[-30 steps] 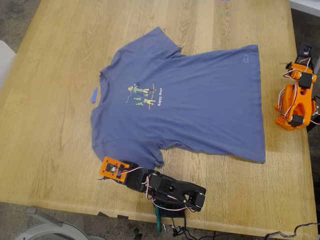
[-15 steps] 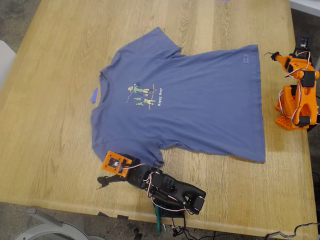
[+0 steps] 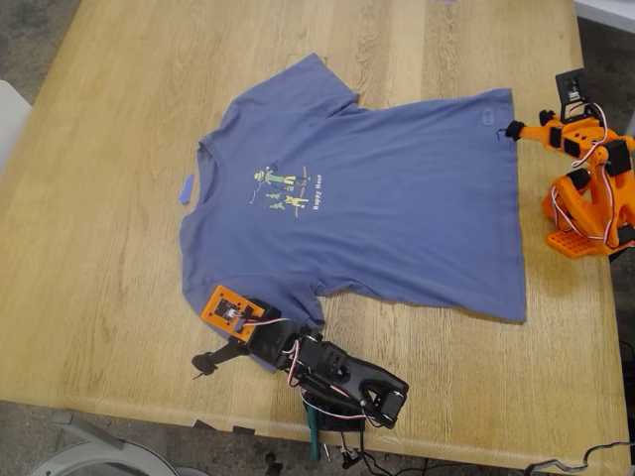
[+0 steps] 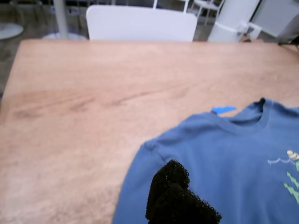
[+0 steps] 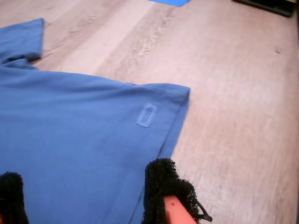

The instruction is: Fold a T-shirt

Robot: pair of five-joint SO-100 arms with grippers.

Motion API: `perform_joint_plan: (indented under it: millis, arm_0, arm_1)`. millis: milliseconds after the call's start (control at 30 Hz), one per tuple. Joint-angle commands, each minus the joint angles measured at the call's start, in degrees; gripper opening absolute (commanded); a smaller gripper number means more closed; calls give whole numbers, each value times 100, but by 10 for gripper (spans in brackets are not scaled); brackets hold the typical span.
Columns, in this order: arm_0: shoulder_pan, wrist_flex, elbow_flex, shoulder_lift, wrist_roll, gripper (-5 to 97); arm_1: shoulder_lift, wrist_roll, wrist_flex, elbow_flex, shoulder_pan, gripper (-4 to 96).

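The slate-blue T-shirt (image 3: 397, 208) lies flat on the table, print up, with its collar toward the exterior view's left. My first gripper (image 3: 220, 342), on the black arm, sits at the near sleeve; one jaw sticks out sideways, so it is open. One black foam pad (image 4: 170, 182) hovers over the sleeve of the T-shirt (image 4: 233, 172). My second gripper (image 3: 516, 129), on the orange arm, is at the far hem corner. Its two foam pads stand wide apart, open, over the T-shirt (image 5: 70, 130) near a small sewn label (image 5: 146, 115).
A tiny blue scrap (image 3: 187, 188) lies on the wooden table (image 3: 99, 248) beside the collar, also seen as the scrap (image 4: 223, 110). A white chair (image 4: 140, 22) stands beyond the table's edge. The orange arm's base (image 3: 585, 213) sits at the exterior view's right.
The orange arm has unfolded and reached out to the hem corner. The black arm's gripper has shifted onto the sleeve and its jaw has swung out.
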Motion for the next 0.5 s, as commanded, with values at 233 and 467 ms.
perform_joint_plan:
  millis: [233, 467]
  arm_0:
    - [167, -589, -431, -264, 413, 603]
    - [466, 606, -1907, -1863, 290, 598]
  arm_1:
    - [-114, -149, 598, -606, -1485, 400]
    - [-1397, -18, 1169, -1564, -2479, 376]
